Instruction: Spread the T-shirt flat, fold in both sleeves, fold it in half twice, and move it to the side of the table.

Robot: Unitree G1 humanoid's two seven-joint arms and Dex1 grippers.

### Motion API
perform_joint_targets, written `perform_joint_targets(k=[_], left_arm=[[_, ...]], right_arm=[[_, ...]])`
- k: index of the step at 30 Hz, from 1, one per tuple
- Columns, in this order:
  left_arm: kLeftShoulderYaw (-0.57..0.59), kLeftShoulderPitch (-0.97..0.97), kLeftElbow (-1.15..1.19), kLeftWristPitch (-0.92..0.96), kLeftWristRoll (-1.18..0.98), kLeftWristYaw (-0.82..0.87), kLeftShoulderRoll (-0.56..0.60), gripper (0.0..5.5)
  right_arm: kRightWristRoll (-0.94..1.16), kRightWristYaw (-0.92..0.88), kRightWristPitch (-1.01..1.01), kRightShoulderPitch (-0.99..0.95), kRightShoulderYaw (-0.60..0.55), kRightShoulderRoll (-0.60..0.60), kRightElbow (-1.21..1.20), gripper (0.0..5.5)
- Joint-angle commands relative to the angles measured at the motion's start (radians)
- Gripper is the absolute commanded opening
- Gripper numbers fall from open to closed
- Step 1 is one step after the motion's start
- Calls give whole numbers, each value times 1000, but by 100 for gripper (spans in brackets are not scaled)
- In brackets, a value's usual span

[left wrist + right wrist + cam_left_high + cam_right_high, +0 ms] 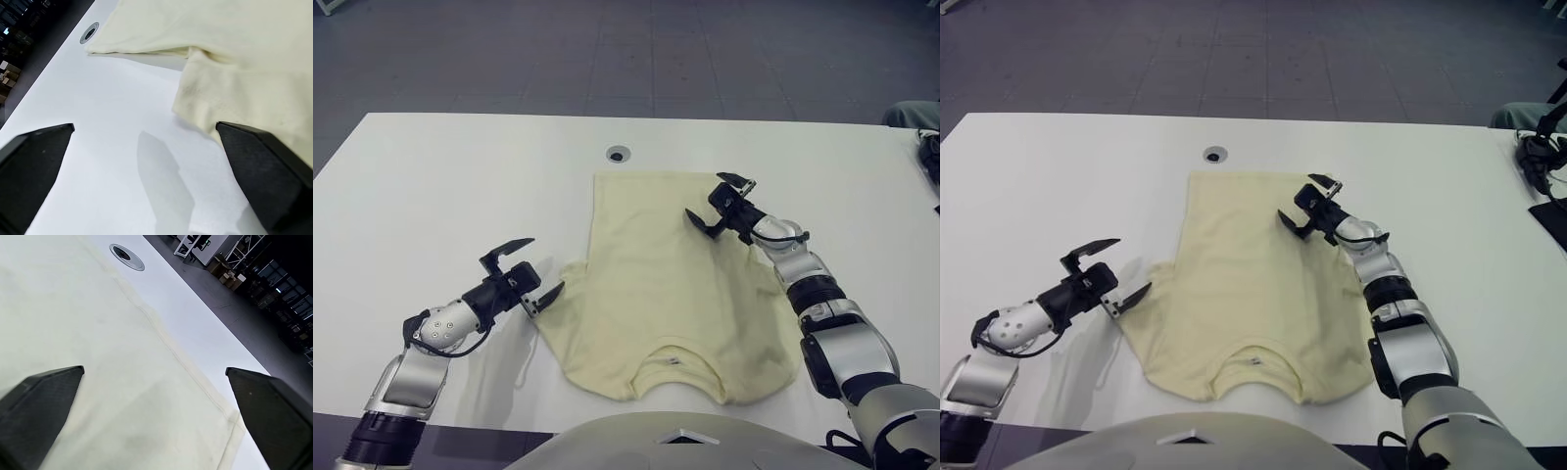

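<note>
Mid-table, pale yellow T-shirt (656, 284) lies face-down-or-up (can't tell which) on the white table (431, 186). Collar is toward the robot, hem at the far end, just short of a round cable grommet (618, 154). Body mostly flat, a few soft wrinkles.

L side: the shirt's L sleeve (566, 294) sticks out toward the left gripper (545, 263). Gripper sits low over bare tabletop, fingers spread wide, nothing between them. The finger nearer the shirt ends just beside the sleeve cuff; touching or not, can't tell from the wrist view.

R side: right gripper (705, 196) hangs over the far R part of the shirt, near its side seam and hem corner. Fingers also spread apart, holding nothing, cloth beneath them. R forearm crosses above the shirt's R edge, so the R sleeve is partly hidden.

Labels: small neck tag (673, 361) inside the collar, print too small to read.

Far R table edge: dark cabled gear (1533, 157), well apart from the shirt.
</note>
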Motion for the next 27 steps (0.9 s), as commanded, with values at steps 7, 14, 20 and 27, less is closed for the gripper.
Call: perform_joint_targets(k=[7, 14, 20, 27], left_arm=[[92, -45, -89, 93, -8, 6, 18, 540], [237, -59, -110, 56, -36, -51, 109, 540], [351, 109, -130, -41, -119, -261, 219, 540], [296, 269, -167, -135, 71, -355, 295, 540]], right_arm=[[176, 126, 70, 84, -124, 7, -169, 538], [292, 176, 196, 125, -192, 5, -381, 538], [310, 144, 302, 180, -241, -41, -578, 538], [400, 12, 556, 366, -344, -14, -985, 538]])
